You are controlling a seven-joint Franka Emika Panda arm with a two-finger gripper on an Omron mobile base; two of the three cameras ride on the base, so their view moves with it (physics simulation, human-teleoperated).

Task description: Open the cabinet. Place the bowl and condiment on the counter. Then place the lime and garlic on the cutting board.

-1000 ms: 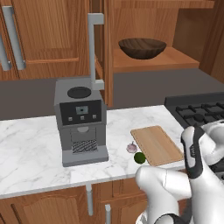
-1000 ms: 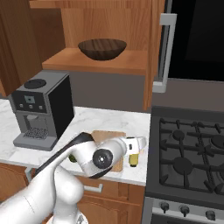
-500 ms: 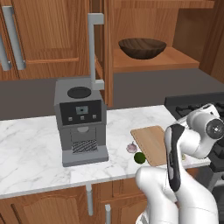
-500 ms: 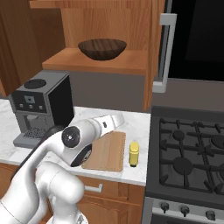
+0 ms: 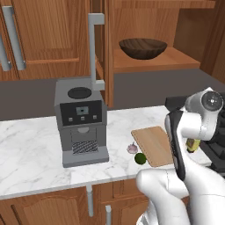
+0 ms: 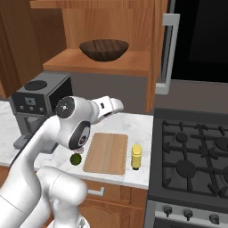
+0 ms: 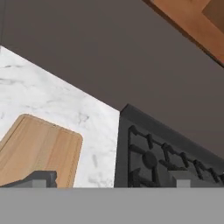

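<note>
With the fingers (image 7: 111, 177) spread wide and empty above the cutting board (image 7: 37, 148), a careless climb toward the bowl (image 6: 104, 49) could clip the shelf's edge above them.

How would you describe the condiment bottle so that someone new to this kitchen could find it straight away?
Start at the black gas hob and look to the strip of white marble counter beside it. Between the hob's edge and the wooden cutting board stands the condiment, upright. It is the one yellow item there, taller than the lime by the board's other side.
</note>
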